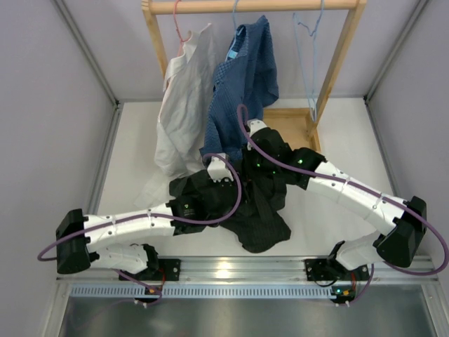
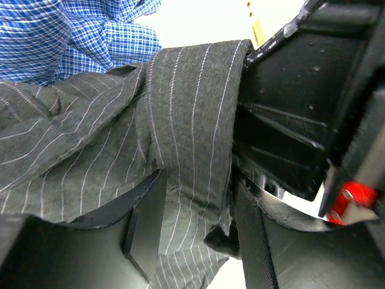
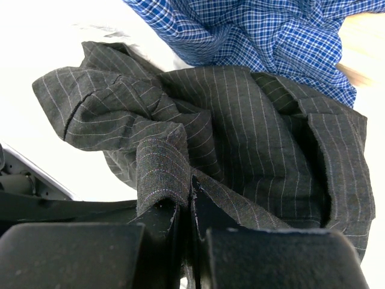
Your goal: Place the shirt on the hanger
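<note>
- The shirt (image 1: pixel 263 217) lies in a crumpled heap on the white table (image 1: pixel 351 140), in front of the rack (image 1: pixel 338 63) and between the two arms.
- From above, both arms reach in and meet over the top of the heap.
- The left claw (image 2: pixel 198 180) has a thick strip of the shirt between its two fingers (image 2: pixel 144 235). The fingers are still a fair way apart, closing, and do not grip the cloth yet.
- The strip runs up tight from the claw. A black part (image 2: pixel 301 102) with a red bit sits right beside it.
- The right claw (image 3: pixel 189 192) is almost fully closed, and it pinches a small fold of the shirt that stands up between the tips.
- The hanger (image 1: pixel 306 67) hangs bare on the rack's top bar, on the right side, well apart from the shirt.
- A blue shirt (image 1: pixel 245 77) hangs in the middle of the bar, and its bottom edge comes down just behind the dark heap.
- A white shirt (image 1: pixel 182 105) hangs to the left of the blue one, and its end rests on the table.
</note>
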